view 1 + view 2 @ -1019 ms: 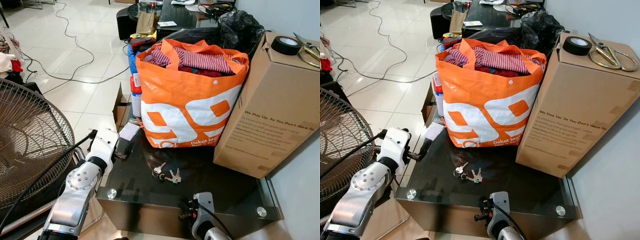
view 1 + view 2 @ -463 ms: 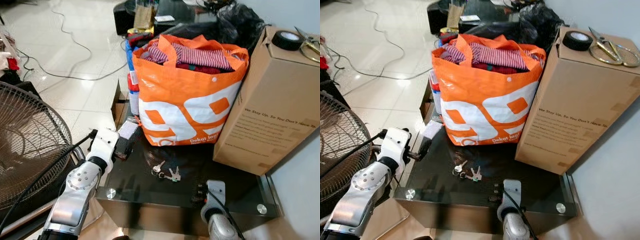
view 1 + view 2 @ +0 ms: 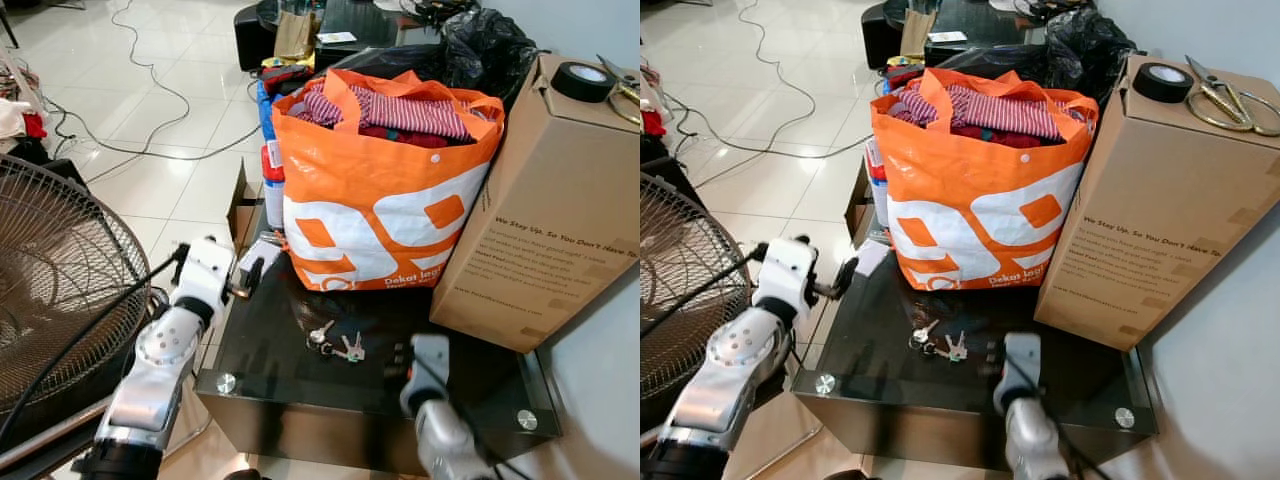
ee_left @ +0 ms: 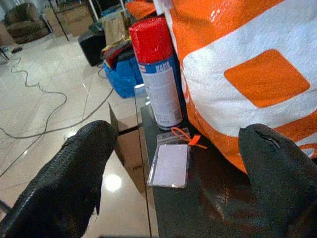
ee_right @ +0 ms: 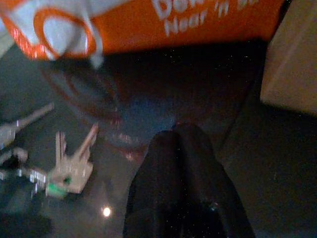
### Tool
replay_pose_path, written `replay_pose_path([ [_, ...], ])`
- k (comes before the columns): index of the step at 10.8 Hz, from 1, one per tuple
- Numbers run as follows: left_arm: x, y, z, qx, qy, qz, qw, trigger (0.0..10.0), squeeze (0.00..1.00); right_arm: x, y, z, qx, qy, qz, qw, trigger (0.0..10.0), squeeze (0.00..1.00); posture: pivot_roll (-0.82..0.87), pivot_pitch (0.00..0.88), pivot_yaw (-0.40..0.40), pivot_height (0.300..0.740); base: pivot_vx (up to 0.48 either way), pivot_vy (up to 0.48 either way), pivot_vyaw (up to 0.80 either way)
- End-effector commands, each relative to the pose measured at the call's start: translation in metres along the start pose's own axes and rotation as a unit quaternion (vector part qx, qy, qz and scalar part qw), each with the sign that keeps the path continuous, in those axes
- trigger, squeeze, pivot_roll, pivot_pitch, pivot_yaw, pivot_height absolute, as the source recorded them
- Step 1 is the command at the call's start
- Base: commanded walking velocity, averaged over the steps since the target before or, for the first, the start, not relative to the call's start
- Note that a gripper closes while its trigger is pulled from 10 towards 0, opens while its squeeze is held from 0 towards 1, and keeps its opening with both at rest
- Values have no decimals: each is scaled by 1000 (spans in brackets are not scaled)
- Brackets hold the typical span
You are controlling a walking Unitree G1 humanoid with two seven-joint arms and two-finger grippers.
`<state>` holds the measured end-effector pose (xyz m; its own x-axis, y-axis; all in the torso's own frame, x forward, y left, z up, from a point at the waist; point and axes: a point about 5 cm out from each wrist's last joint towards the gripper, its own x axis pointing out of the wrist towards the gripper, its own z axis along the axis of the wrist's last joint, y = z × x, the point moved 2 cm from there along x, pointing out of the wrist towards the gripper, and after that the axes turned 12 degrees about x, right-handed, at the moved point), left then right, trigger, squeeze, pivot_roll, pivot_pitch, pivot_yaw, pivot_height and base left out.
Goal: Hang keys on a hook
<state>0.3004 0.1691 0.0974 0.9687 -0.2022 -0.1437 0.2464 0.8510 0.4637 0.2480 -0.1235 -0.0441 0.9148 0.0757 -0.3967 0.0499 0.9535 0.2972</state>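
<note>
Orange woven plastic shopping bag point(image 3: 385, 190) stuffed with striped clothes fills the back of our dark glass tabletop point(image 3: 300, 385), a tall brown cardboard box point(image 3: 545, 215) against it at the right edge. Since a second ago our right gripper point(image 3: 400, 358) has risen over the front edge, so we judge the reach for the keys is under way. Its fingers look pressed together in the blurred wrist view. Our left gripper point(image 3: 248, 279), fingers spread and empty, hovers at the left edge. Small silver keys on a ring point(image 3: 336, 343) lie flat near the front edge, just beside the right gripper's tips on its left, untouched.
</note>
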Motion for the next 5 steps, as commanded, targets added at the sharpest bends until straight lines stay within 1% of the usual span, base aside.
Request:
replay_pose_path([
  [1, 1, 0, -1, 2, 1, 6, 1000, 10000, 0, 43, 49, 189, -67, -228, 123, 964, 10000, 0, 90, 0, 0, 740, 0, 0, 0],
  [3, -2, 1, -4, 3, 1, 5, 1000, 10000, 0, 36, 44, 191, -71, -241, 117, 961, 10000, 0, 90, 0, 0, 740, 0, 0, 0],
  [4, -4, 4, -6, 5, 4, 6, 1000, 10000, 0, 29, 38, 190, -79, -248, 108, 959, 10000, 0, 92, 0, 0, 740, 0, 0, 0],
  [5, -5, 4, -6, 5, 3, 8, 1000, 10000, 0, 25, 33, 189, -78, -255, 98, 959, 10000, 1000, 96, 0, 0, 740, 0, 0, 0],
])
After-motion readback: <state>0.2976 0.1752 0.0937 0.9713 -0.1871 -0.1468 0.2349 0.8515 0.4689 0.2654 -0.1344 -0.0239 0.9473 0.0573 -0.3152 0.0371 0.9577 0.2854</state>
